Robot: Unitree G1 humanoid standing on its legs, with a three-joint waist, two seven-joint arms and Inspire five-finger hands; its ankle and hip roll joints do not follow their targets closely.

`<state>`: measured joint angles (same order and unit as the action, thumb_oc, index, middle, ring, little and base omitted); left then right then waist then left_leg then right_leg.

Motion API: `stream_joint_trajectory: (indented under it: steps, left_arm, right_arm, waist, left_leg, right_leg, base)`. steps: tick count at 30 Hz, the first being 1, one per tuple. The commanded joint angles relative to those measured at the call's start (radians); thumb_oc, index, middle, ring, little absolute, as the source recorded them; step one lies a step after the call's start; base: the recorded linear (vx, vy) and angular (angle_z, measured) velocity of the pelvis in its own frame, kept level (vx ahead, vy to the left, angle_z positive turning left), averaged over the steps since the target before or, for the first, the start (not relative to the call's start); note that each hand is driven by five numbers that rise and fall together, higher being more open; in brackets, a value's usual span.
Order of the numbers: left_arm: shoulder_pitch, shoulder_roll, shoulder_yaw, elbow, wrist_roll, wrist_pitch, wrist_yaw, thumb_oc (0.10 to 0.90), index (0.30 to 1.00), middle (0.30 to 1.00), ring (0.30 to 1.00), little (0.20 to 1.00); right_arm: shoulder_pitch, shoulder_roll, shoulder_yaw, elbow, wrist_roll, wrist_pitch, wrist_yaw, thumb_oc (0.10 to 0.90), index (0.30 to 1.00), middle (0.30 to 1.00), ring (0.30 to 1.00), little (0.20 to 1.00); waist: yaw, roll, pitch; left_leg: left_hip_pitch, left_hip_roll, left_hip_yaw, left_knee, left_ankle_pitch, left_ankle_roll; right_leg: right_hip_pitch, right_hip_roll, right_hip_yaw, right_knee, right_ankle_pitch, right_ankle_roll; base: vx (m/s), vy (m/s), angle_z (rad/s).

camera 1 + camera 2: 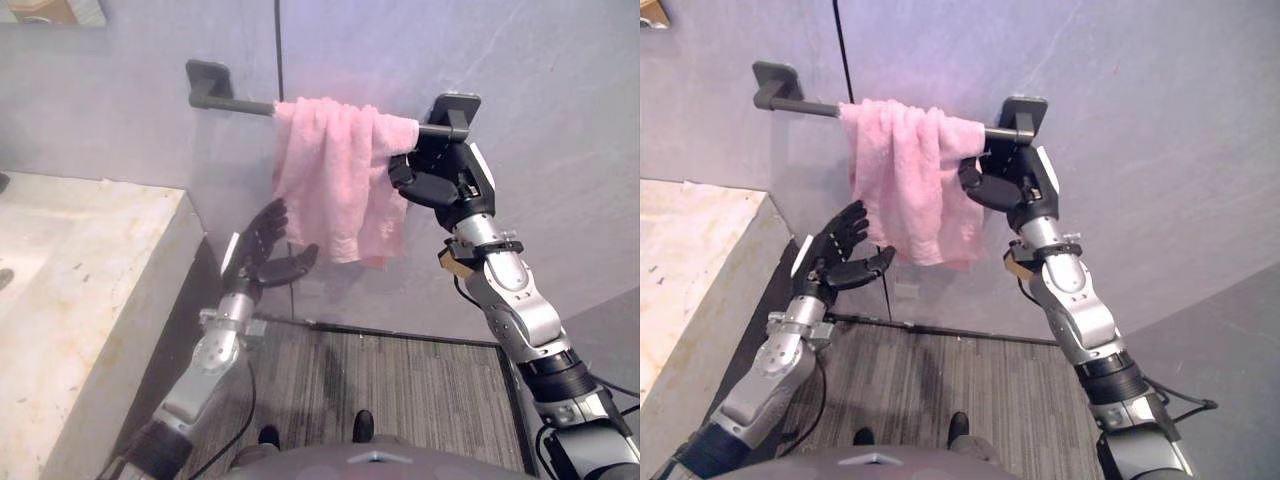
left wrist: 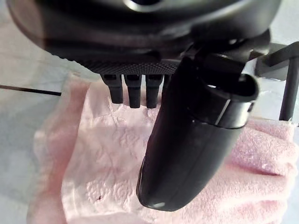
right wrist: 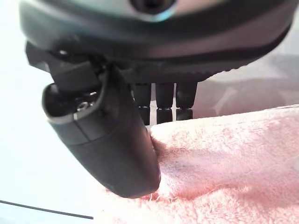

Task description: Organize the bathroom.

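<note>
While one pink towel [image 1: 335, 180] hangs bunched over one dark bar [image 1: 240, 105] on the far wall, the right hand [image 1: 440, 175] pinches its right edge; the left hand [image 1: 265, 250], fingers straight and spread, hovers near its lower left.

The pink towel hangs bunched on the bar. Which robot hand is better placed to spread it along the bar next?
Probably the right robot hand: it is up at the bar, thumb against the pink towel's top edge. The left robot hand is open, lower down, beside the hanging part.
</note>
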<state>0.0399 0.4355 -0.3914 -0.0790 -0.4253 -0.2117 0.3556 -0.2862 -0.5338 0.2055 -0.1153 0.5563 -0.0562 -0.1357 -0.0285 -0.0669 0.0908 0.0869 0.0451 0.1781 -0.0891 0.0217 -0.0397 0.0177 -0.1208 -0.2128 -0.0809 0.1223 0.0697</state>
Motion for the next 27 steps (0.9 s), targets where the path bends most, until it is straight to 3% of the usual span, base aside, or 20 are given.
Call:
stream_joint_trajectory:
  steps: [1,7,11,14,19,27]
  left_arm:
    - [-0.113,-0.018,0.091,-0.067,0.054,-0.155,0.104,0.800,0.900,0.900,0.900,0.900]
    - [-0.155,-0.038,0.154,-0.090,0.091,-0.139,0.227,0.800,0.900,0.900,0.900,0.900]
    - [-0.169,-0.049,0.170,-0.106,0.081,-0.131,0.238,0.800,0.900,0.900,0.900,0.900]
    - [-0.167,-0.062,0.161,-0.137,0.046,-0.117,0.172,0.800,0.900,0.900,0.900,0.900]
    - [-0.190,-0.056,0.101,-0.154,0.048,-0.150,0.033,0.800,0.900,0.900,0.900,0.900]
    - [-0.284,-0.021,0.110,-0.132,0.079,-0.151,0.047,0.800,0.900,0.900,0.900,0.900]
  right_arm:
    - [-0.039,-0.013,-0.087,-0.034,-0.038,-0.136,0.029,0.400,0.300,0.300,0.300,0.300]
    - [-0.001,-0.003,-0.093,-0.039,-0.050,-0.120,0.038,0.400,0.300,0.300,0.300,0.300]
    - [0.019,0.000,-0.097,-0.039,-0.055,-0.120,0.046,0.400,0.300,0.300,0.300,0.300]
    - [0.033,0.001,-0.101,-0.044,-0.057,-0.119,0.053,0.400,0.300,0.300,0.300,0.300]
    - [0.036,0.005,-0.083,-0.026,-0.050,-0.133,0.068,0.400,0.300,0.300,0.300,0.300]
    - [0.048,0.016,-0.058,0.007,-0.046,-0.143,0.087,0.400,0.300,0.300,0.300,0.300]
  waist:
    - [0.015,0.018,-0.048]
    - [0.015,0.012,-0.048]
    - [0.012,0.010,-0.047]
    - [0.008,0.008,-0.046]
    - [-0.004,0.010,-0.045]
    - [-0.025,0.023,-0.051]
  left_leg:
    - [0.025,-0.012,0.059,0.002,-0.059,0.036]
    - [0.027,-0.014,0.056,0.002,-0.059,0.035]
    - [0.027,-0.017,0.055,0.002,-0.061,0.037]
    - [0.027,-0.019,0.058,0.002,-0.063,0.039]
    - [0.032,-0.020,0.068,0.002,-0.066,0.043]
    - [0.040,-0.022,0.083,0.002,-0.066,0.045]
  right_leg:
    - [0.062,-0.012,-0.029,0.028,-0.067,0.093]
    - [0.063,-0.018,-0.041,0.028,-0.061,0.097]
    - [0.061,-0.018,-0.041,0.028,-0.060,0.098]
    - [0.059,-0.020,-0.040,0.030,-0.060,0.099]
    - [0.052,-0.021,-0.031,0.038,-0.059,0.104]
    - [0.047,-0.023,-0.014,0.040,-0.053,0.109]
  base:
    - [0.00,0.000,0.00]
    - [0.00,0.000,0.00]
    - [0.00,0.000,0.00]
    - [0.00,0.000,0.00]
    - [0.00,0.000,0.00]
    - [0.02,0.022,-0.03]
